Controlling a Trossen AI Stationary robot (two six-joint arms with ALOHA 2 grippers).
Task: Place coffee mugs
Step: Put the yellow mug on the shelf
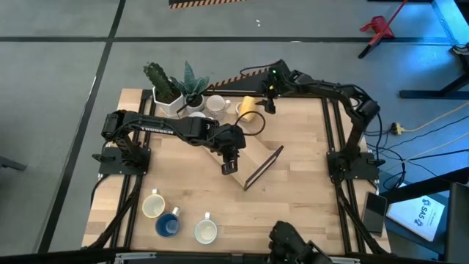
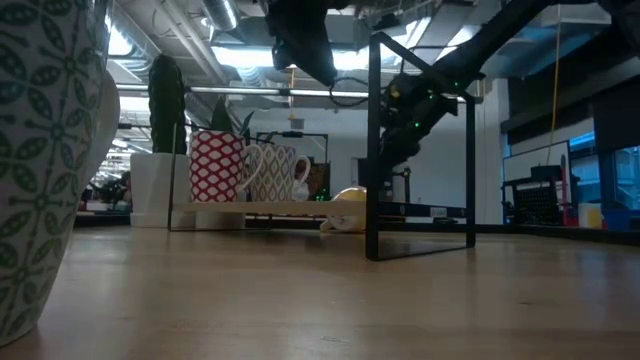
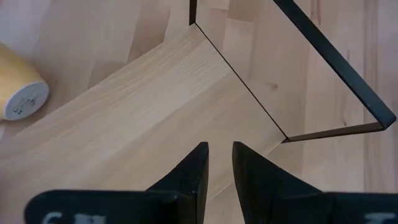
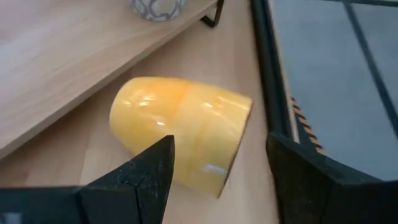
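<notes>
While three mugs [image 1: 178, 221] wait at the near table [image 1: 308, 183] edge: shelf work.
Left pincer [image 1: 229, 166] narrowly parted, empty, over the wooden tray [image 1: 249, 158]; beyond, right pincer [image 4: 217, 158] spread wide above the toppled yellow mug [image 4: 180, 140]; farthest, patterned mugs [image 2: 245, 170] beside plants [image 1: 172, 84].

- Pale wooden table [image 1: 293, 183].
- Near the front edge: cream mug [image 1: 152, 204], blue mug [image 1: 168, 224], white mug [image 1: 206, 230], all upright.
- At the back: yellow mug [image 1: 248, 108] on its side, plant pots [image 1: 170, 103].
- In the middle: wooden tray [image 1: 245, 158] on a black frame.
</notes>
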